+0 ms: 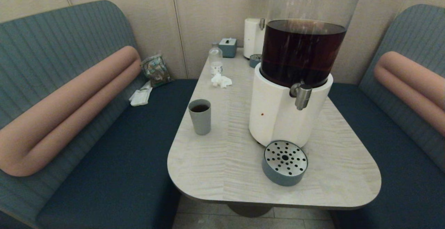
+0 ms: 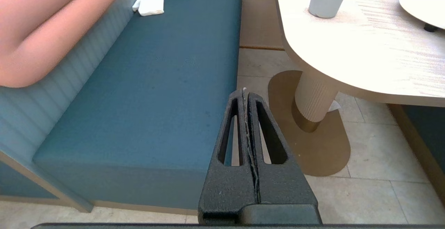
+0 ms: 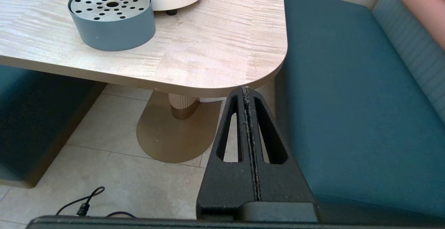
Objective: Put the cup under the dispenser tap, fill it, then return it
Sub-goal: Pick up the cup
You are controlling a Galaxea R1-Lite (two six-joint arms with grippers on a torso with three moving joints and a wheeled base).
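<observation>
A pale wood-grain table [image 1: 222, 173] with rounded corners stands between two dark blue benches over a tiled floor. Both arms hang low off the table's near edge: the left gripper [image 2: 245, 90] is pressed fully together above the floor beside the left bench [image 2: 146, 93], and the right gripper [image 3: 246, 89] is likewise pinched together, empty, just below the table's near right corner. Near the front edge sits the round drip tray [image 1: 284, 163], touching the foot of the big dispenser [image 1: 278, 114]. The dispenser tap [image 1: 302, 96] points down above the drip tray. The cup [image 1: 200, 116], holding dark liquid, stands well to the left, close to the table's left edge. Farther back lie a crumpled tissue [image 1: 221, 80], a clear bottle [image 1: 215, 58] and a slimmer white dispenser [image 1: 253, 38] against the wall.
</observation>
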